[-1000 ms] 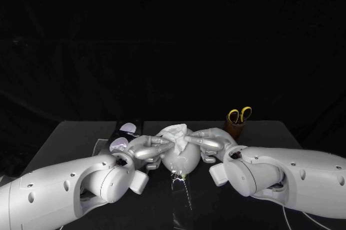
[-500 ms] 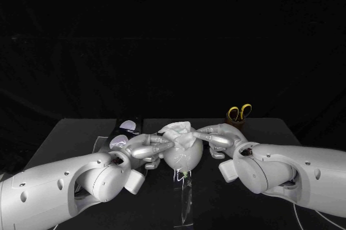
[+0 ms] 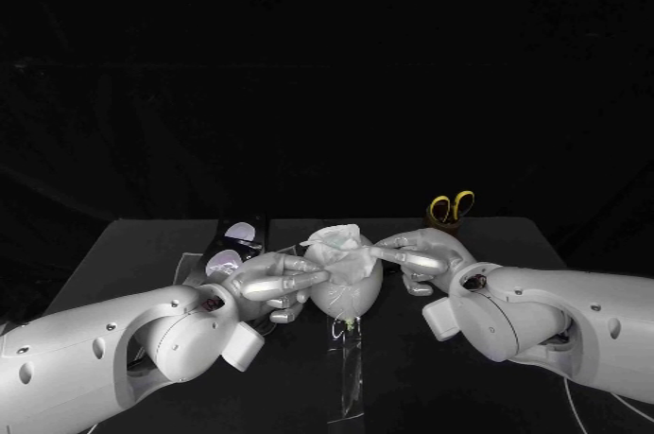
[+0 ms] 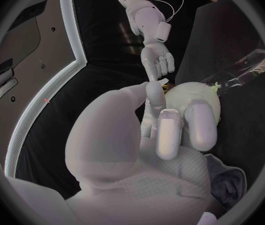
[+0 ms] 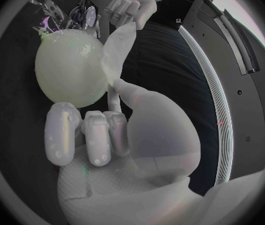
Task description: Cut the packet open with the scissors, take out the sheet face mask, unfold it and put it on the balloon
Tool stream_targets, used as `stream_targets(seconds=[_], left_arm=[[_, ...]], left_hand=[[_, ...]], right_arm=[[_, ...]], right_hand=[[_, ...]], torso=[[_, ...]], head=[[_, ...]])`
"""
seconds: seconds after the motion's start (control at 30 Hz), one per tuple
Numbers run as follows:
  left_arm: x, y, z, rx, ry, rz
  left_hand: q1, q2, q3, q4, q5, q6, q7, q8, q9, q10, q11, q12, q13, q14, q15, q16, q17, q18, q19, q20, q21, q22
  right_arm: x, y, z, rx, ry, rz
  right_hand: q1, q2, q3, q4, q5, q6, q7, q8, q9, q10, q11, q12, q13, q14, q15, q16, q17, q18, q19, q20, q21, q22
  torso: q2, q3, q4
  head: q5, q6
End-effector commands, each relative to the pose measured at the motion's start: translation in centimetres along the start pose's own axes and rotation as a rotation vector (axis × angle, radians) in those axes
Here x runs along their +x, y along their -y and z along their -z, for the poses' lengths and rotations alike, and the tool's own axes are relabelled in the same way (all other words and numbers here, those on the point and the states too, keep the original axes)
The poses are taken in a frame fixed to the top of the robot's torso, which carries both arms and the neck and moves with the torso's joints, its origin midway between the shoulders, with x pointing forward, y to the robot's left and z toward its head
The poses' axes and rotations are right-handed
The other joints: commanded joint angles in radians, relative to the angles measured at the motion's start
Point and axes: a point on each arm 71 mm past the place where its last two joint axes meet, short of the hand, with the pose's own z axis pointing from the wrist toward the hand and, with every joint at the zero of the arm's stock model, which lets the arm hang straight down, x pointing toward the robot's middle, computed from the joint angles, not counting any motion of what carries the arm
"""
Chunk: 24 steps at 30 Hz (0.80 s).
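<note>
moved: sheet mask spread wider | left hand (image 3: 280, 283) pinches sheet mask, fingers curled | right hand (image 3: 420, 256) pinches sheet mask (image 3: 336, 237) on top

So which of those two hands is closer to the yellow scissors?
The right hand; the scissors stand just behind it, while the left hand is across the balloon.

No lettering, brand, number or sign can be read in any view. The dark packet (image 3: 234, 247) at the back of the table bears pale oval patches, too small and blurred to make out as print.
</note>
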Motion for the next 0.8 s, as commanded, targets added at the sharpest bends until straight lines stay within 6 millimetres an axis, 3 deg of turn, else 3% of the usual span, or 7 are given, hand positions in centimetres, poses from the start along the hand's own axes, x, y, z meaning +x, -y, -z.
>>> stream_targets(seconds=[0.03,0.5,0.8], left_arm=[[0.3,0.1,0.2,0.010,-0.053,0.004],[-0.7,-0.7,0.8,-0.072,-0.020,-0.031],[-0.8,-1.4,1.2,-0.150,-0.054,-0.072]], left_hand=[[-0.002,0.010,0.021,-0.014,0.005,-0.003,0.000,0.005,0.100,0.024,-0.014,-0.005,-0.002,0.075,-0.004,0.005,0.155,-0.014,0.000,-0.007,0.006,0.002],[-0.011,0.007,0.036,-0.023,0.005,-0.006,0.001,0.008,0.106,0.024,-0.014,-0.009,-0.002,0.074,-0.004,0.005,0.155,-0.013,-0.001,-0.007,0.005,0.001],[-0.020,0.002,0.053,-0.034,0.005,-0.007,0.001,0.012,0.112,0.024,-0.014,-0.012,-0.003,0.074,-0.004,0.004,0.153,-0.013,-0.001,-0.007,0.006,0.002]], right_arm=[[0.2,0.0,0.3,-0.004,-0.067,0.056],[-0.7,0.3,0.8,-0.003,-0.064,0.114],[-1.5,0.4,0.9,-0.020,-0.030,0.141]], right_hand=[[0.001,0.008,0.012,-0.011,0.002,0.007,-0.003,0.005,0.019,0.104,-0.007,0.003,0.264,0.106,-0.004,0.004,0.263,0.003,0.009,0.001,-0.002,0.199],[0.002,0.007,0.014,-0.014,0.002,0.006,-0.002,0.006,0.020,0.104,-0.007,0.003,0.264,0.106,-0.004,0.004,0.263,0.004,0.008,0.001,-0.004,0.198],[0.002,0.007,0.014,-0.015,0.002,0.006,-0.002,0.006,0.021,0.104,-0.007,0.003,0.264,0.106,-0.004,0.004,0.263,0.003,0.008,0.001,-0.003,0.198]], torso=[[-0.001,0.0001,-0.0010],[0.001,0.0009,-0.0012],[0.001,-0.0003,-0.0007]], head=[[-0.001,-0.004],[-0.003,-0.010],[-0.006,-0.022]])
